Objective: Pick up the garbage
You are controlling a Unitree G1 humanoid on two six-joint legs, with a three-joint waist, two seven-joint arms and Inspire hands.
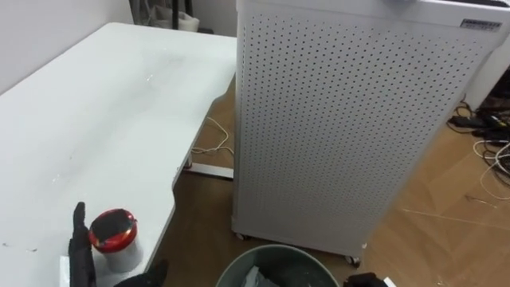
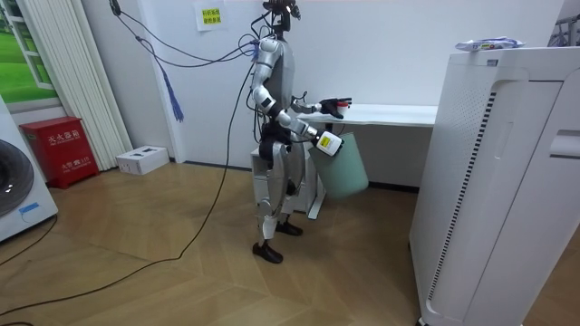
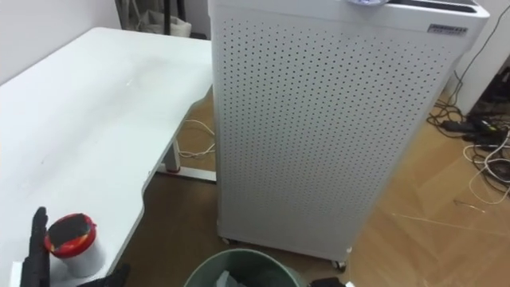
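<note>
A small grey can with a red lid (image 1: 112, 232) stands near the front edge of the white table (image 1: 96, 119). My left hand (image 1: 80, 257) is open right at it, fingers level forward on the can's left and the thumb (image 1: 149, 275) spread out on its right. A green bin (image 1: 275, 267) with some litter inside hangs below the table edge. In the room view my right hand (image 2: 319, 139) holds the green bin (image 2: 344, 165) by its rim, tilted and off the floor. I stand at the table's end.
A tall white perforated cabinet (image 1: 343, 119) stands close on the right, with a wrapper (image 2: 489, 43) on top. Cables (image 1: 486, 135) lie on the wooden floor beyond it. More cable (image 1: 211, 143) trails under the table.
</note>
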